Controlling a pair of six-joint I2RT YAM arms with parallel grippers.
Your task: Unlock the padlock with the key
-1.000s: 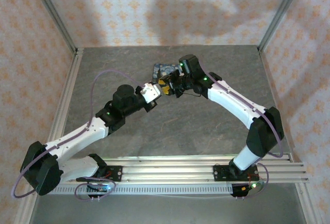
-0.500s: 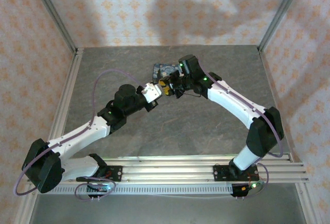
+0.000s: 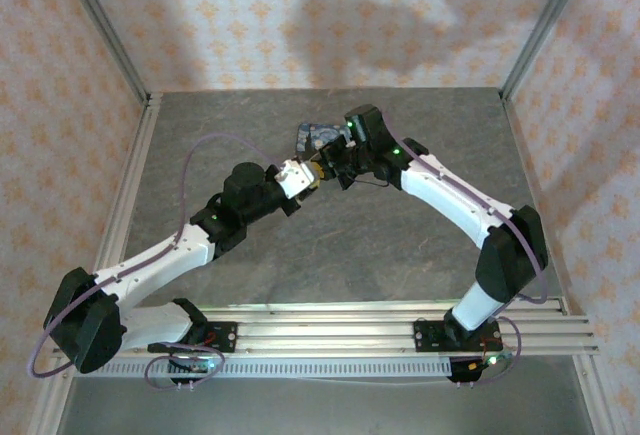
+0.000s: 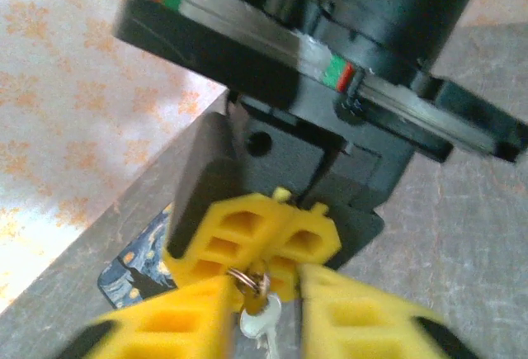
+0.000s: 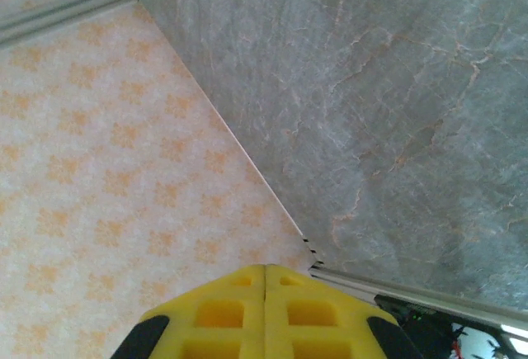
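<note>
The key [image 4: 264, 323] is a small pale silver key hanging from a thin ring [image 4: 242, 280]. My right gripper [image 4: 272, 262] is shut, and the ring is pinched at its yellow tips. In the right wrist view that gripper [image 5: 265, 270] shows its fingers pressed flat together. My left gripper [image 4: 266, 286] is open, with one yellow finger on each side of the hanging key and the left finger touching the ring. From the top view, the left gripper [image 3: 310, 177] and the right gripper [image 3: 326, 163] meet tip to tip. A small golden piece [image 4: 253, 296] hangs beside the key. The dark padlock is hidden.
A blue swirl-painted box [image 3: 316, 136] lies flat on the grey stone tabletop [image 3: 400, 245] just behind the grippers, and its corner [image 4: 136, 265] lies under the right gripper. Patterned walls close off the back and both sides, and a metal rail [image 3: 400, 327] runs along the front.
The left gripper has barely moved at the right gripper's tips. The right gripper has barely shifted.
</note>
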